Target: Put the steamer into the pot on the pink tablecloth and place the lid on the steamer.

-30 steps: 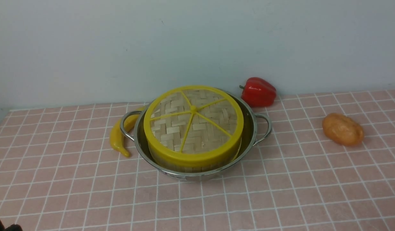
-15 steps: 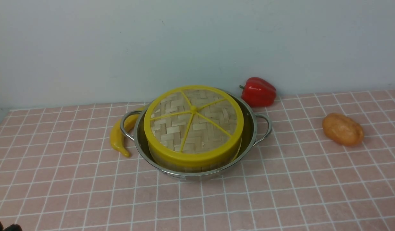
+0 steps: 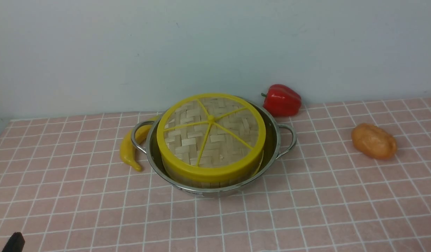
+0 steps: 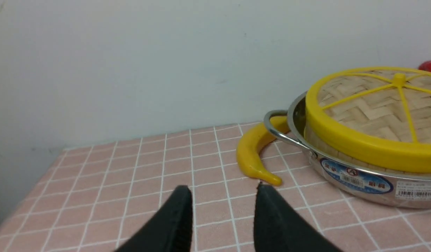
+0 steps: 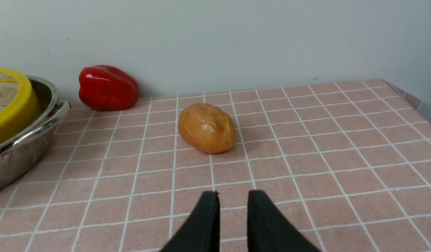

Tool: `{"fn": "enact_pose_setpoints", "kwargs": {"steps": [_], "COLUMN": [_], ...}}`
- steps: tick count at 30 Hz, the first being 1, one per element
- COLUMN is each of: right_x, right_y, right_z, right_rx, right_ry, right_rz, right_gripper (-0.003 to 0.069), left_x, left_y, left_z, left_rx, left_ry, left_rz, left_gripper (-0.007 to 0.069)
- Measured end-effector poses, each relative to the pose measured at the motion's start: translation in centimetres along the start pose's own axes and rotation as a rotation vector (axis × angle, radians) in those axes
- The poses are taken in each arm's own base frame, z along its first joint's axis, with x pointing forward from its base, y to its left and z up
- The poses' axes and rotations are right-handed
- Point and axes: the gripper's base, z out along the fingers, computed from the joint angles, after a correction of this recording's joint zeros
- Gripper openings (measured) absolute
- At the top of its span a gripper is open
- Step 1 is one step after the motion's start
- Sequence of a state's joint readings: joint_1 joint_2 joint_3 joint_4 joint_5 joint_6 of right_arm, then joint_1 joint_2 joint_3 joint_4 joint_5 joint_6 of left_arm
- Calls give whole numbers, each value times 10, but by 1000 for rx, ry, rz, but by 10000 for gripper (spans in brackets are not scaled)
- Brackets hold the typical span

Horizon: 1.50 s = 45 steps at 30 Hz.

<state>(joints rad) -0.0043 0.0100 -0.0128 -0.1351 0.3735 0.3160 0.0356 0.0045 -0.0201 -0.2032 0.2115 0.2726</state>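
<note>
1. The pot (image 3: 215, 164) sits on the pink tablecloth (image 3: 306, 210) near the middle, its two looped handles pointing left and right
2. The steamer (image 3: 211, 180) stands inside the pot, only a strip of its bamboo wall showing under the lid (image 3: 211, 134), which rests flat on top and covers it
3. A yellow banana (image 3: 130, 147) lies just beside the pot's left handle; a red bell pepper (image 3: 282, 99) sits behind the pot by the wall, and a potato (image 3: 374, 141) lies well apart to the right
4. The left gripper (image 4: 222, 196) hangs low over the cloth near the front left corner, pointing toward the banana, its black fingers (image 4: 176, 217) apart with nothing between them
5. The right gripper (image 5: 232, 199) hovers low over the cloth, aimed at the potato, its fingers (image 5: 204, 217) a narrow gap apart and holding nothing; the front view does not show it
</note>
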Motion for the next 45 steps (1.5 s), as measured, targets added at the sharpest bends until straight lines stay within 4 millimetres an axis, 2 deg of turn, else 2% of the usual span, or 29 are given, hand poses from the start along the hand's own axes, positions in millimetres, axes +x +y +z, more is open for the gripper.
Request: {"fn": "enact_pose_setpoints", "kwargs": {"steps": [4, 36, 45], "right_x": [0, 0, 0], "right_y": [0, 0, 0], "right_z": [0, 0, 0], "right_rx": [0, 0, 0], "right_ry": [0, 0, 0], "right_rz": [0, 1, 1], "right_gripper": [150, 235, 240], "left_x": [6, 6, 6], "left_y": [0, 0, 0], "left_z": [2, 2, 2], "left_rx": [-5, -6, -6], "left_ry": [-6, -7, -7], "left_rz": [-27, -31, -31], "left_gripper": [243, 243, 243]}}
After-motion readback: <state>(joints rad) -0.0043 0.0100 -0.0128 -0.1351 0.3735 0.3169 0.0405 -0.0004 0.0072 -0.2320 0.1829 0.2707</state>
